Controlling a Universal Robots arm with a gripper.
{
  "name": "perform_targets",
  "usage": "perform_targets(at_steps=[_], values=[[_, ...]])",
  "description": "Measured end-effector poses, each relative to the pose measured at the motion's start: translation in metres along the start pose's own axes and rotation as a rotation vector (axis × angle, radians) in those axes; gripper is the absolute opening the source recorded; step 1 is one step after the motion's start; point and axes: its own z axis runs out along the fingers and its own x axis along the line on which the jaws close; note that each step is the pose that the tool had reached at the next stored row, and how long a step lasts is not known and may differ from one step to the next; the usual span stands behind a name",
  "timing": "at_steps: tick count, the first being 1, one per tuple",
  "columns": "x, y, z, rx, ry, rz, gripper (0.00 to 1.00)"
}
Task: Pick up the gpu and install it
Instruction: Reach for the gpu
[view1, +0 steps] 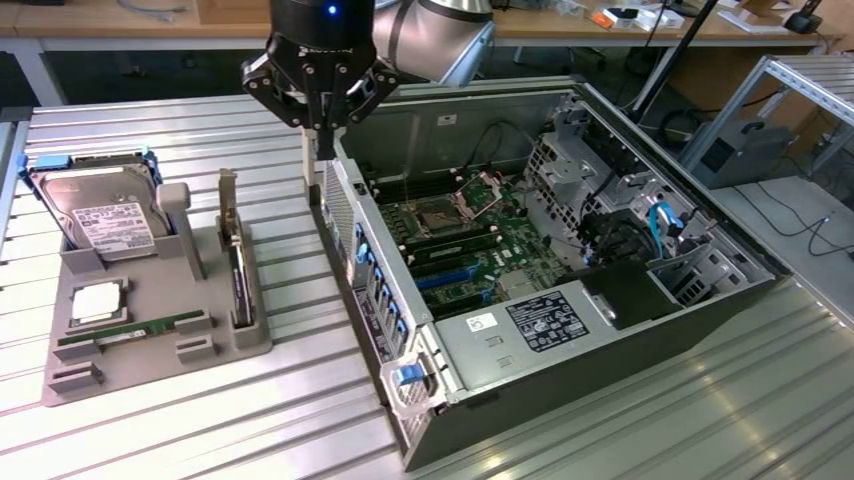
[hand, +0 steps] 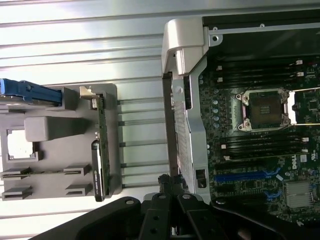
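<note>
**Computer case** (view1: 601, 385): open tower lying on its side on the ribbed metal table (view1: 200, 430), interior facing up. It is the reference for all entries below. Inside it are a motherboard (view1: 461, 250) with an uncovered processor socket (view1: 438, 212) and blue slots further along the board.

**Gripper** (view1: 320, 145): black, on the arm, hanging over the case's perforated end wall at the corner that faces the grey holder. The claw is pressed together and pinches nothing. Its tips sit level with the wall's upper rim (whether they touch it cannot be told). In the wrist view the gripper (hand: 170, 185) lies over that same silver wall, beside the motherboard (hand: 260, 150).

**Gpu** (view1: 238, 270): outside the case. It stands on its long edge in a slot of the grey holder (view1: 247, 345), to the exterior view's left of the case, near it but apart. Its narrow metal bracket rises at the end nearer the gripper. Nothing touches the gpu (hand: 100, 145) except the holder.

**Grey holder, other contents**, all farther from the case than the gpu:
- a hard drive (view1: 100, 215) propped in a blue frame
- a green memory stick (view1: 134, 328) standing on its long edge
- a square silver chip (view1: 96, 300)
</note>
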Motion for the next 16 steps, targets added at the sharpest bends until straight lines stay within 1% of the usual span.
perform_targets(at_steps=[3,8,13,16], values=[[0.001,-0.0001,-0.0001,0.0,0.0,0.0,0.11],[0.008,-0.0006,-0.0002,0.0,0.0,0.0,0.11],[0.013,-0.001,-0.0003,0.0,0.0,0.0,0.11],[0.014,-0.0011,-0.0004,0.0,0.0,0.0,0.11]])
